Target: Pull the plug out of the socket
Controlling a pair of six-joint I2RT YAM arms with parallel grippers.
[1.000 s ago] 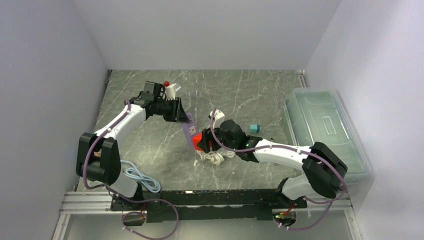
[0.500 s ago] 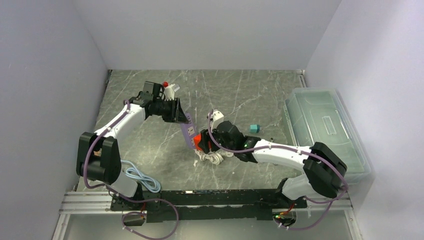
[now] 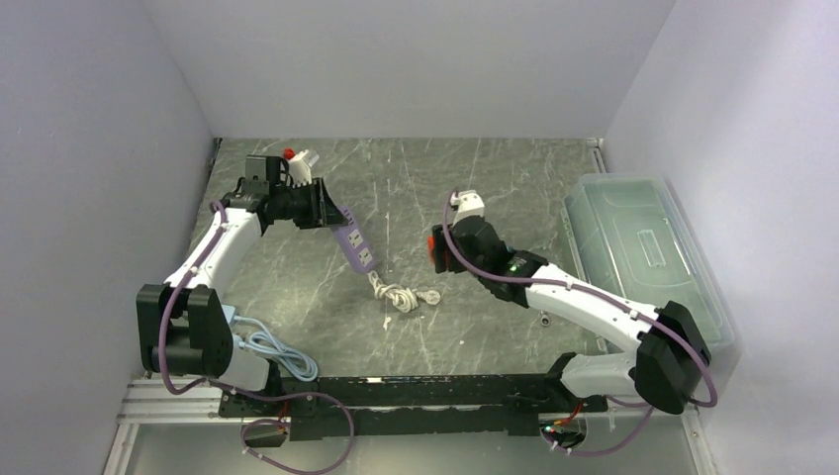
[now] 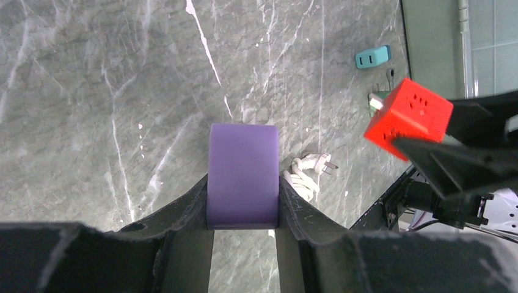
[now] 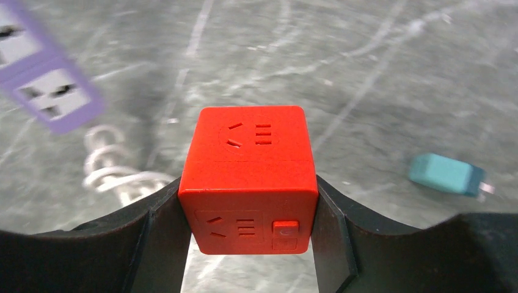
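Observation:
The socket is a purple power strip (image 3: 358, 253) with my left gripper (image 3: 333, 215) shut on its upper end, so it hangs tilted above the table. In the left wrist view the strip (image 4: 242, 174) fills the gap between the fingers of that gripper (image 4: 242, 196). The plug is a red cube (image 3: 439, 254), free of the strip and well to its right. My right gripper (image 5: 247, 213) is shut on the red cube (image 5: 249, 177), one finger on each side. The strip's white cord (image 3: 401, 295) lies bundled on the table between them.
A teal adapter (image 5: 445, 173) lies on the table beyond the red cube. A clear lidded plastic box (image 3: 643, 247) stands at the right edge. A pale blue cable (image 3: 277, 351) is coiled by the left arm's base. Grey walls close the left, back and right.
The red cube has come out of the purple strip. My right gripper carried it right and back; my left gripper drew the strip left and back.

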